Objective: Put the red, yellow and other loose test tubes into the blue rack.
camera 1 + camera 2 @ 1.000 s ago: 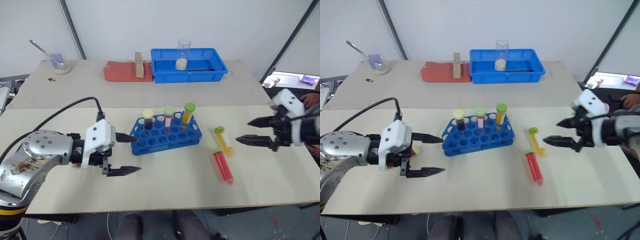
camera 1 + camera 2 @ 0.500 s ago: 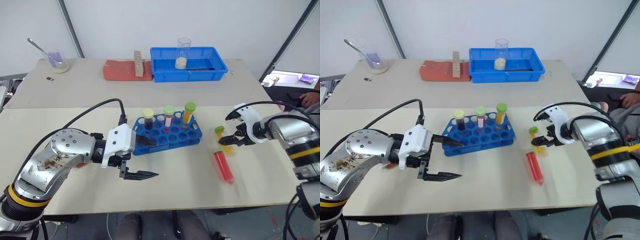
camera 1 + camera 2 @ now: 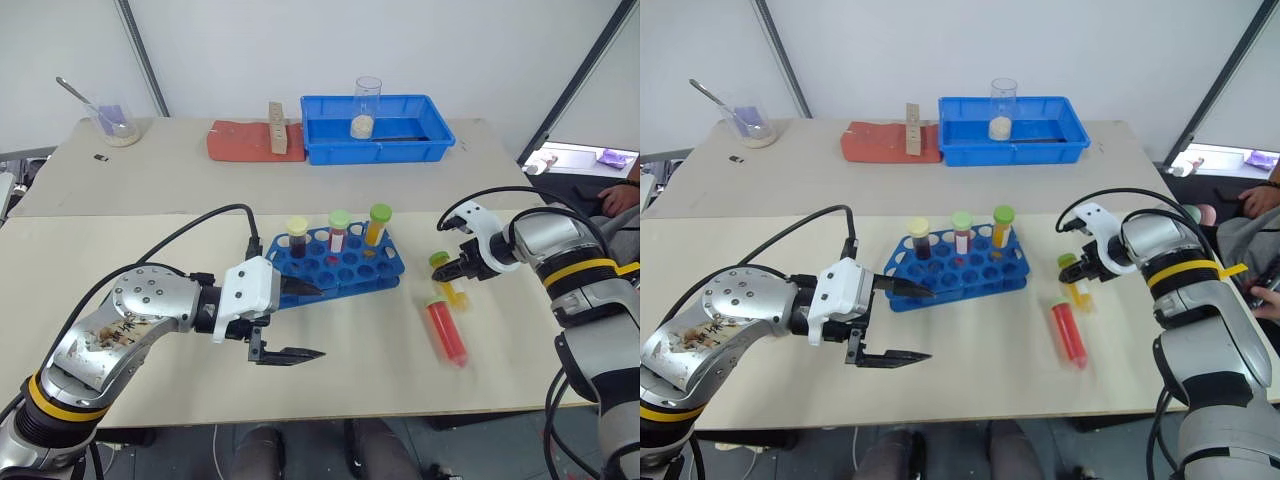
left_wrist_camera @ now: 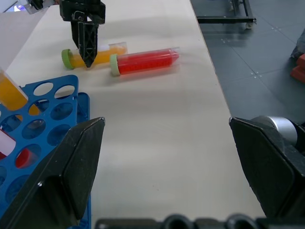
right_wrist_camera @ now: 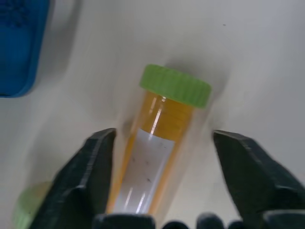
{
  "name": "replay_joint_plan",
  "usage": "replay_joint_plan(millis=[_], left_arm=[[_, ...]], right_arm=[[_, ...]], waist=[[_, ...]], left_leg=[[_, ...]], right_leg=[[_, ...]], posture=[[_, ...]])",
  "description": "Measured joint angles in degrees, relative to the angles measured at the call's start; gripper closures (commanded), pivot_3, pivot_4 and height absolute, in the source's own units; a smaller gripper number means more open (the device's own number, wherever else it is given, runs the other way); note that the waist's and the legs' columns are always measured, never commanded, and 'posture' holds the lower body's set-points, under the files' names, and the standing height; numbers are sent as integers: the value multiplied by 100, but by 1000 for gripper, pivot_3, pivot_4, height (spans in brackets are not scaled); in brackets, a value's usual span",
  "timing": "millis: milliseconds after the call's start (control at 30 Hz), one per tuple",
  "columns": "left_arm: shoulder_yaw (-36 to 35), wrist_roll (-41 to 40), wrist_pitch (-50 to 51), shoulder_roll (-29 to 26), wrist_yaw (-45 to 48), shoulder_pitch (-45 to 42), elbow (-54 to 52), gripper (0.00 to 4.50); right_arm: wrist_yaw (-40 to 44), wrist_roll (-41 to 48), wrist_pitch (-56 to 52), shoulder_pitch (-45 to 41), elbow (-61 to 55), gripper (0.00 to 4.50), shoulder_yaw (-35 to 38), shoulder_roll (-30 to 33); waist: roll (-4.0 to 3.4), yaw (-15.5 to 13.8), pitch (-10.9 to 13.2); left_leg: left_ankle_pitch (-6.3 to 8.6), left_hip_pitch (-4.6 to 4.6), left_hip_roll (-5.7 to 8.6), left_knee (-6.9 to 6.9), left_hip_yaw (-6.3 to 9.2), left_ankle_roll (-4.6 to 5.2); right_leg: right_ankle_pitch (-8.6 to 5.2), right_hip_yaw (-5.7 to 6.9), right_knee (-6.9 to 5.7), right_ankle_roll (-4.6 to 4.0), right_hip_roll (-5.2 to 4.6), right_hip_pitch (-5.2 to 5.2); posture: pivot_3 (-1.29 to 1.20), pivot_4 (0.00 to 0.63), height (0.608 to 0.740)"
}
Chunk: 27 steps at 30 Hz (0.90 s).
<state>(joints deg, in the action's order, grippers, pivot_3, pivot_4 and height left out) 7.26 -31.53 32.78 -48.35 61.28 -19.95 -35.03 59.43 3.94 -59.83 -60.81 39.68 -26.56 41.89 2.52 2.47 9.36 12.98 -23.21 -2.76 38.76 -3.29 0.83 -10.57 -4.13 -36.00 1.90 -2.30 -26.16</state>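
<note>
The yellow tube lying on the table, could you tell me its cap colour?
Green; the yellow tube shows its cap best in the right wrist view.

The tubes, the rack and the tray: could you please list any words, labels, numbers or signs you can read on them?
No readable text anywhere.
Yellow tube, lying between the right tool's fingers: a white label, blank as far as can be seen.
Red tube, lying on the table: no label visible.
Blue rack and its three standing tubes: labels too small to read.
Blue tray and the beaker in it: no marks visible.

blue rack (image 3: 335,265), yellow-orange tube (image 5: 157,162) green-capped, red tube (image 3: 446,333)
</note>
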Motion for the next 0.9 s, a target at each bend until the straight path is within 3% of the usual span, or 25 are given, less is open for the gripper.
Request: replay_joint_plan(millis=[100, 167, 333, 467, 600, 700, 767, 900], left_arm=[[44, 16, -7, 39, 3, 19, 1, 0], [44, 12, -7, 48, 11, 18, 12, 0], [47, 18, -27, 63, 122, 0, 269, 0], [37, -2, -54, 75, 276, -170, 584, 0], [-107, -30, -54, 86, 354, -225, 817, 0], [-217, -77, -54, 137, 377, -230, 956, 0], [-353, -204, -61, 329, 353, -267, 1076, 0], [-509, -383, -158, 597, 320, -361, 1151, 0]], right_arm=[[44, -105, 0, -2, 56, 3342, 9, -20], [51, -107, -10, -1, 45, 3505, 28, -18], [54, -36, -351, 63, -439, 3510, 342, 207], [175, 434, -620, 957, -2490, 3512, 1122, 947], [93, 1110, -950, 1886, -4547, 3513, 2406, 1104], [-271, 1518, -1098, 2551, -5781, 3513, 3365, 638], [-809, 1805, -668, 3104, -6690, 3513, 4123, -527], [-1588, 1887, 366, 3788, -7345, 3513, 4096, -1615]], waist=[[0, 0, 0], [0, 0, 0], [-1, -5, 0], [-4, -75, 2], [-4, -82, 2], [-4, -80, 2], [7, -85, -5], [2, -88, -2]], left_leg=[[0, 0, 0, 0, 0, 0], [0, 0, 0, 0, 0, 0], [0, -1, 0, -1, 2, 0], [1, -10, 0, -3, 10, 2], [2, -4, -4, -1, 10, 3], [2, 1, -4, 5, 13, 2], [2, 5, -9, 9, 19, 2], [0, -3, -6, 13, 20, -1]], right_leg=[[0, 0, 0, 1, 0, 0], [0, 0, -1, 1, 0, 0], [-1, 2, -2, 1, 0, -2], [-9, 9, 2, 10, 0, -6], [-16, 8, -2, 20, 2, -3], [-13, 9, -5, 22, 5, 2], [-13, 9, -10, 21, 14, 6], [-12, 8, -12, 21, 11, 4]], posture=[[0, 150, 740], [0, 150, 740], [0, 150, 740], [0, 150, 740], [0, 150, 740], [0, 150, 740], [0, 150, 740], [0, 150, 740]])
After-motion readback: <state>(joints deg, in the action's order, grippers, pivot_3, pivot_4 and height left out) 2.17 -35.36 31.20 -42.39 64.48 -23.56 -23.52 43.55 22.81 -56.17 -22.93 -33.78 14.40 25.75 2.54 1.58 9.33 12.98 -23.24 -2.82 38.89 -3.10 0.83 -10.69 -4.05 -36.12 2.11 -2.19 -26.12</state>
